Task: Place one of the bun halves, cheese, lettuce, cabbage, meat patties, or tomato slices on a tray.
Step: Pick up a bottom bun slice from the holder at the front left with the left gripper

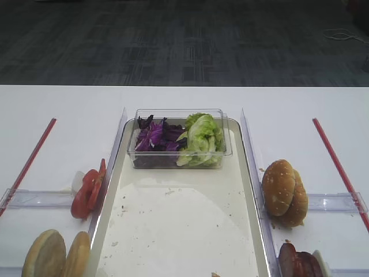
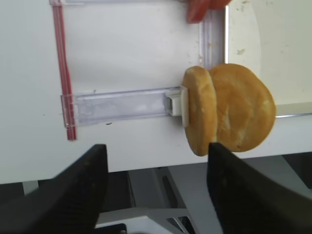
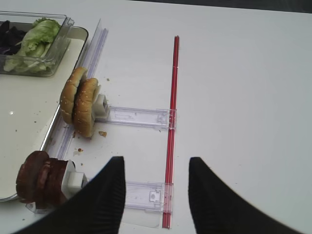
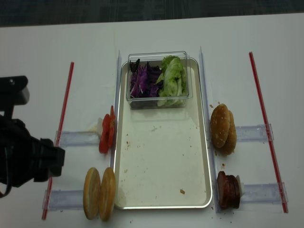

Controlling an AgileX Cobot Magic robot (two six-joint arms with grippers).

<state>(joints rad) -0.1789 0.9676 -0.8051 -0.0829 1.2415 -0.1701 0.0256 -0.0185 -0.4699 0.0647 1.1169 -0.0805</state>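
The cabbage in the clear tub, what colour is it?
Dark purple with lighter violet patches, seen best in the realsense high view.

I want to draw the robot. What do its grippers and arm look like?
Both grippers are black. The right gripper has two broad, curved fingers with fine ribbing. The left gripper has similar dark, wide fingers. The left arm is a bulky black block.

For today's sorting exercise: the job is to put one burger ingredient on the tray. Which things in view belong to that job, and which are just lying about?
Belong to the job:
tray
plain bun halves
sesame bun halves
tomato slices
meat patties
lettuce
cabbage

Just lying about:
clear tub, holding the leaves
red strips
clear plastic holders
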